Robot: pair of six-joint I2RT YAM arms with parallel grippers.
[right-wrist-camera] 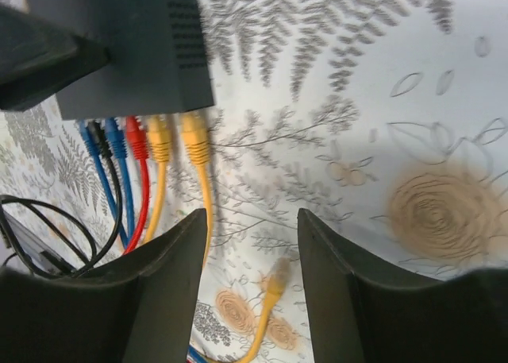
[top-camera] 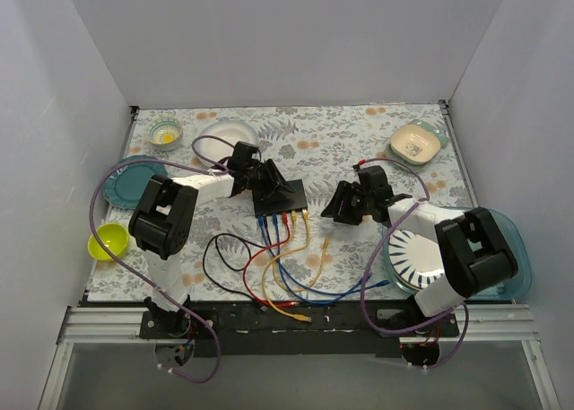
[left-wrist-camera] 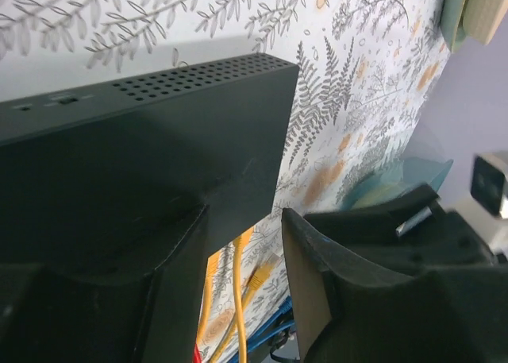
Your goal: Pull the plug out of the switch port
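The black switch (top-camera: 280, 195) lies mid-table with several plugs in its near edge: blue, black, red and two yellow (right-wrist-camera: 194, 137). My left gripper (top-camera: 254, 172) is part shut at the switch's far left. In the left wrist view (left-wrist-camera: 246, 212) one finger lies over the switch's top face (left-wrist-camera: 159, 148) and the other stands just past its corner. My right gripper (top-camera: 334, 208) is open and empty. Between its fingers (right-wrist-camera: 252, 214) a loose yellow plug (right-wrist-camera: 275, 277) lies on the cloth, clear of the switch (right-wrist-camera: 127, 45). It also shows in the top view (top-camera: 328, 237).
Coloured cables (top-camera: 278, 275) loop from the switch toward the front edge. A small bowl (top-camera: 165, 133) and white plate (top-camera: 226, 134) sit at the back left. A teal plate (top-camera: 121, 184) and green bowl (top-camera: 108, 240) sit left. A beige dish (top-camera: 417, 143) sits back right, a striped plate (top-camera: 414, 256) at the right.
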